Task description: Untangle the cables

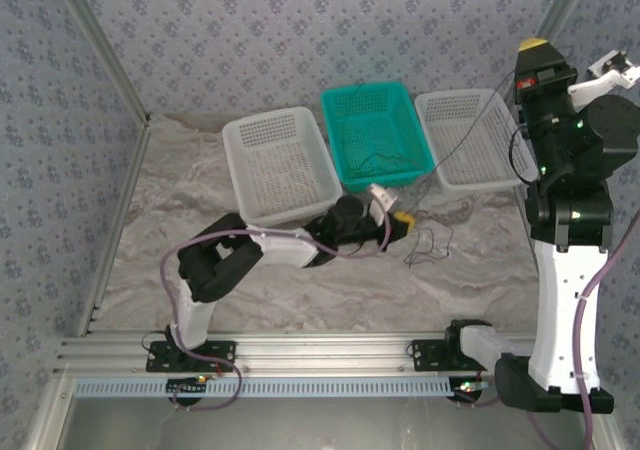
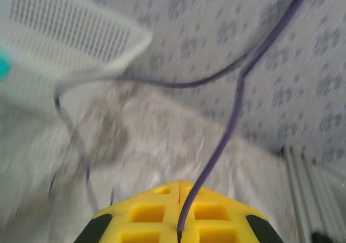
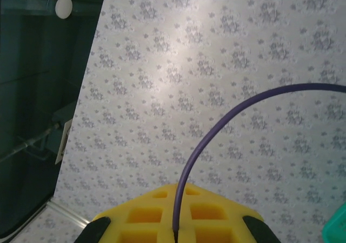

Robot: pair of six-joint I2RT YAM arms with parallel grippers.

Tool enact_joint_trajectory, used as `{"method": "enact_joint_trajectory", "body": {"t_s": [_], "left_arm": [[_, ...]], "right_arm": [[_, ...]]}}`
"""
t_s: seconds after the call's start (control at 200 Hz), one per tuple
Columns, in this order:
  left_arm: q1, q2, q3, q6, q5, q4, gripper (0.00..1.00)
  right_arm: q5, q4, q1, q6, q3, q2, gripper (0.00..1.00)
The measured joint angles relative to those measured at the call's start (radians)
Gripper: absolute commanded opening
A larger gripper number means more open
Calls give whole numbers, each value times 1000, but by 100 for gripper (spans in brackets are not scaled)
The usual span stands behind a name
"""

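Top external view: the left gripper point(image 1: 403, 218) moves above the table point(image 1: 200, 250), just beside the loose cables point(image 1: 430, 242); the right gripper point(image 1: 533, 45) is raised high. Left wrist view, blurred: yellow fingers point(image 2: 146, 213) are pressed together on a purple cable point(image 2: 216, 151). Right wrist view: fingers point(image 3: 146, 216) likewise pinch a purple cable point(image 3: 189, 167), possibly the same strand.

3 baskets point(image 1: 366, 92) behind, left gripper point(image 1: 403, 219) above the table beside thin looped cables point(image 1: 428, 244)
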Motion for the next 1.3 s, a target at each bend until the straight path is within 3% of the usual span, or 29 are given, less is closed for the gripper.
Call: {"method": "enact_joint_trajectory", "body": {"t_s": [0.19,0.39,0.565,0.809,1.299], "left_arm": [[17,-164,-325,-8,-73,8,0],[92,-379,-531,-26,-143,39,0],[182,-571,-687,-26,-200,-11,0],[319,-878,-854,-18,-267,-197,0],[445,-1378,-1022,-34,-325,-527,0]], "right_arm": [[52,-15,-70,-29,44,41,0],[80,-73,-160,-58,107,130,0],[114,-134,-173,-135,232,223,0],[234,-249,-175,-271,453,318,0],[438,-283,-105,-610,869,636,0]]}}
